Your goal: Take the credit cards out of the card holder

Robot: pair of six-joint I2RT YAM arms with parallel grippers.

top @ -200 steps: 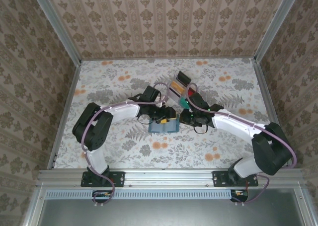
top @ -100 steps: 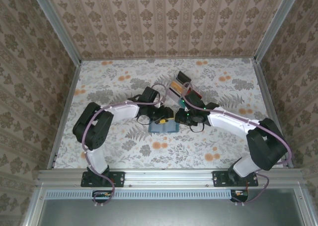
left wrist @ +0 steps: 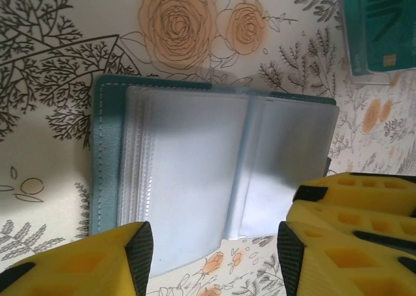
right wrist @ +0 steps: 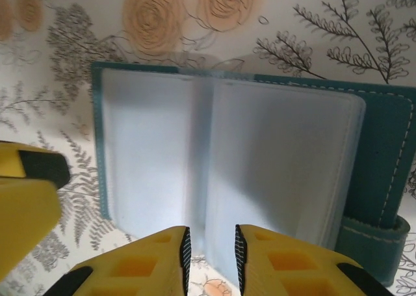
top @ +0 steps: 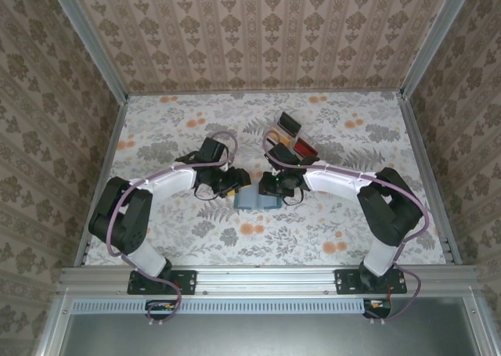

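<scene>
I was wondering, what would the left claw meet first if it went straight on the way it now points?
Probably the clear plastic sleeves of the open teal-blue folding card holder, directly ahead of the left claw; depth is unclear.

Clear compartment tray point(top: 283, 134) on floral-patterned table point(top: 352, 231), patterned wallpaper walls point(top: 258, 35) on three sides.

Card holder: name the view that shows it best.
Right wrist: the card holder lies open, with both clear sleeve pages and its teal cover in view. Left wrist shows it open too, with one corner hidden. Top external gives just a small teal patch.
</scene>
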